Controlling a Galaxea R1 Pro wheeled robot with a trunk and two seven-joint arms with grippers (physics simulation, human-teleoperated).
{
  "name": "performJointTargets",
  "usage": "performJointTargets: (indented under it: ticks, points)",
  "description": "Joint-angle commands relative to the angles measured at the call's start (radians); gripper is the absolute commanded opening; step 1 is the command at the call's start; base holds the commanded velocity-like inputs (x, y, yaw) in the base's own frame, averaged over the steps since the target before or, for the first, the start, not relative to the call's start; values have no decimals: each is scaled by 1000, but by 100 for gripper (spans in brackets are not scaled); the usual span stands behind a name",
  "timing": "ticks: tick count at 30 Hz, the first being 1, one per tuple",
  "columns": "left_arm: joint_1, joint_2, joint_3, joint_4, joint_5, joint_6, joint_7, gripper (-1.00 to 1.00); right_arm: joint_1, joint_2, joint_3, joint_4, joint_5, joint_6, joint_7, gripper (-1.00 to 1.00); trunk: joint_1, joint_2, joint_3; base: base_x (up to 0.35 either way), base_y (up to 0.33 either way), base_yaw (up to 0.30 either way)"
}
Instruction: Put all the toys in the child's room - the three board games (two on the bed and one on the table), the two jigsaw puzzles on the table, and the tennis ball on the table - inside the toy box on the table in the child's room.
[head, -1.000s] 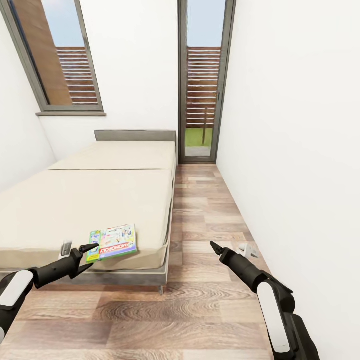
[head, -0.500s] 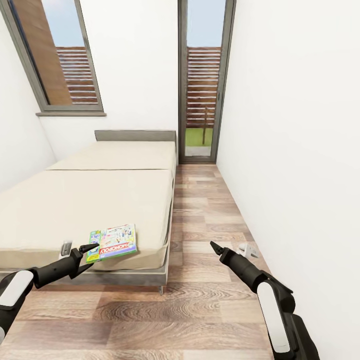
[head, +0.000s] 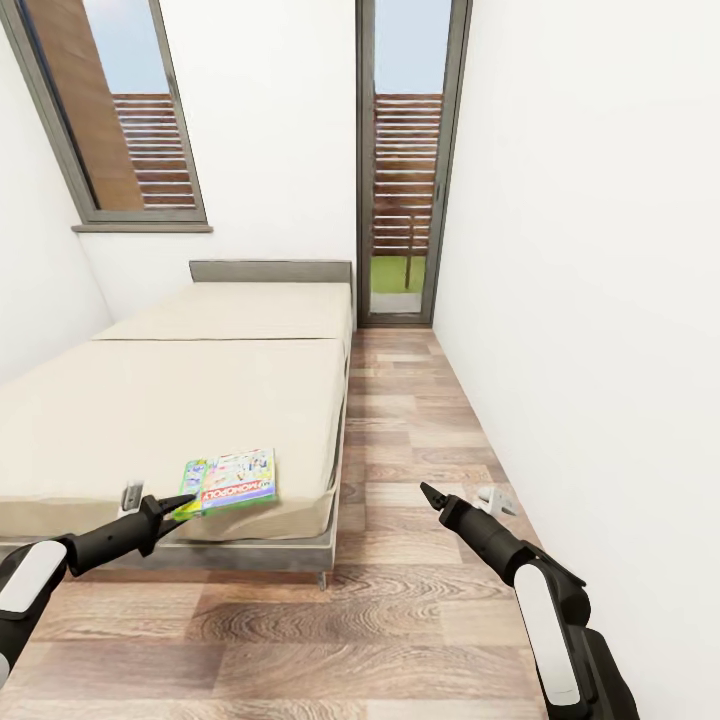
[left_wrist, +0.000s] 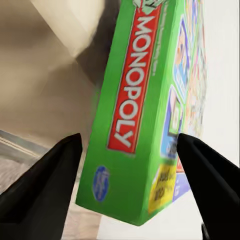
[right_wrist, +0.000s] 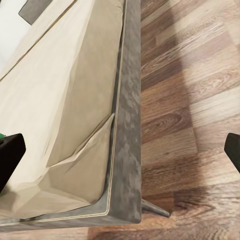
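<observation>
left wrist view: monopoly box (left_wrist: 150, 100) between spread left fingers (left_wrist: 45, 195), ungripped

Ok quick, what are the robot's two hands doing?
Left gripper: open, fingers either side of the Monopoly box, not gripping.
Right gripper: open, holding nothing.

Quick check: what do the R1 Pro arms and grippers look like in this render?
Both arms have black links with white, rounded forearm shells. The left gripper and right gripper are matte black, with slim fingers tapering to points. No cables or markings are discernible.
</observation>
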Motion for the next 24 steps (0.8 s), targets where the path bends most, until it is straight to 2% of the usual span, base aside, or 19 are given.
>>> performJointTargets:
  ticks: [1,8,13,24]
  points:
    - [0,0,1,1,-20,2,-11,-100,-1,1,-3,-1,0,6,5,100,0,0,-1,0,0,0]
    - [0,-2,-1,1,-20,2,-58,-100,-1,1,-3,-1,1,6,5,100,0,0,-1,0,0,0]
    - [0,-3,-2,1,-23,2,-117,-100,-1,1,-3,-1,0,6,5,100,0,0,-1,0,0,0]
    - [0,-1,-7,1,-32,4,-134,-100,-1,1,-3,-1,0,5,5,100,-5,2,42,0,0,0]
